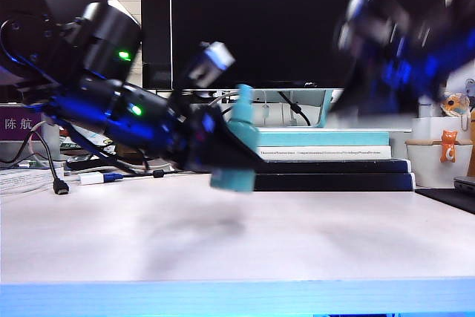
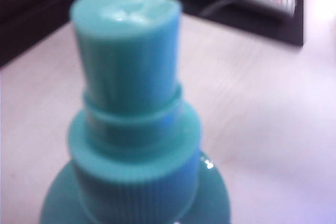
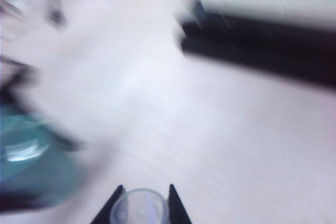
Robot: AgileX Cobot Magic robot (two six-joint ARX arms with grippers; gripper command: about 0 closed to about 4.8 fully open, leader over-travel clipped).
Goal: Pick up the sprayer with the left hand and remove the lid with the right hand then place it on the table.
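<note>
The table [image 1: 245, 243], a wide pale top with faint wood grain and a light near edge, filled the lower part of the exterior view. Behind it a large dark monitor [image 1: 304, 20] stood at the far side. Below the monitor lay a stack of books [image 1: 334, 157]: a teal one on top, a white one whose spine carried a line of print too small to read, and dark ones beneath. At the far left a purple sign [image 1: 18, 122] bore the Chinese characters 陈 航. At the far right a white container [image 1: 438, 161] carried a small orange cat figure.

The left arm reached in from the left, its end effector [image 1: 223, 146] clamped on the sprayer [image 1: 237, 146], which hung tilted above the table, clear of the top, left of centre. In the left wrist view the sprayer [image 2: 131, 129] showed its bare teal nozzle top and ribbed collar; no label could be made out there.

The right arm was a blur at the upper right, well apart from the sprayer. Its end effector [image 3: 143, 205] was pinched on the lid [image 3: 140, 208], a tiny clear cap sitting between the two dark fingertips [image 3: 176, 205] above the table
</note>
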